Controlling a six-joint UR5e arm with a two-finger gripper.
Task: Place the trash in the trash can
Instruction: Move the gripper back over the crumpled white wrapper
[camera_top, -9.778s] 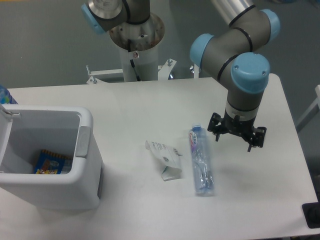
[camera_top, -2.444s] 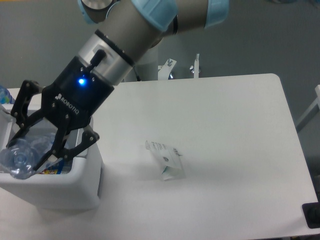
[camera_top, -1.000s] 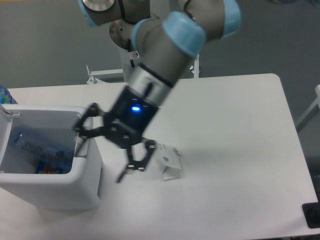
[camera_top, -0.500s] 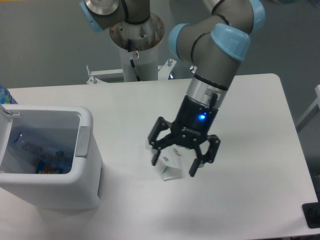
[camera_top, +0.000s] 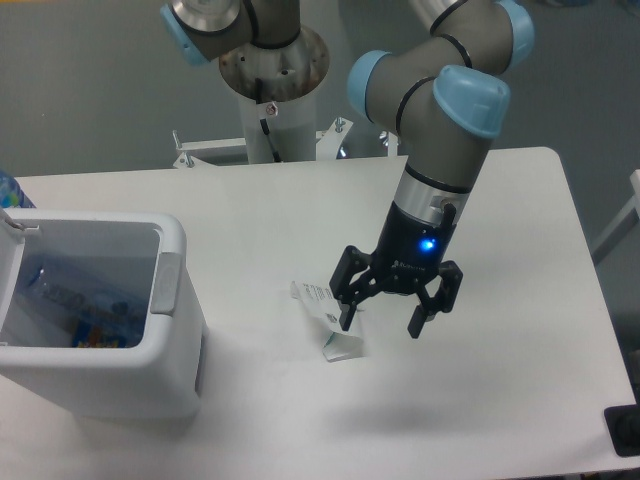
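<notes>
The flattened white carton with green print lies on the table near the middle. My gripper hovers just to its right, open and empty, its left finger overlapping the carton's right edge in this view. The white trash can stands at the front left. Inside it the crushed clear bottle rests against the back of the bin, above a blue-orange snack wrapper.
The arm's base column rises behind the table's far edge. The table's right edge runs near x 600, and a dark object sits off its front right corner.
The gripper carried the bottle to the trash can and let it go inside. It has since swung back right, passing over the carton, and now sits a little further right than half a second ago.
</notes>
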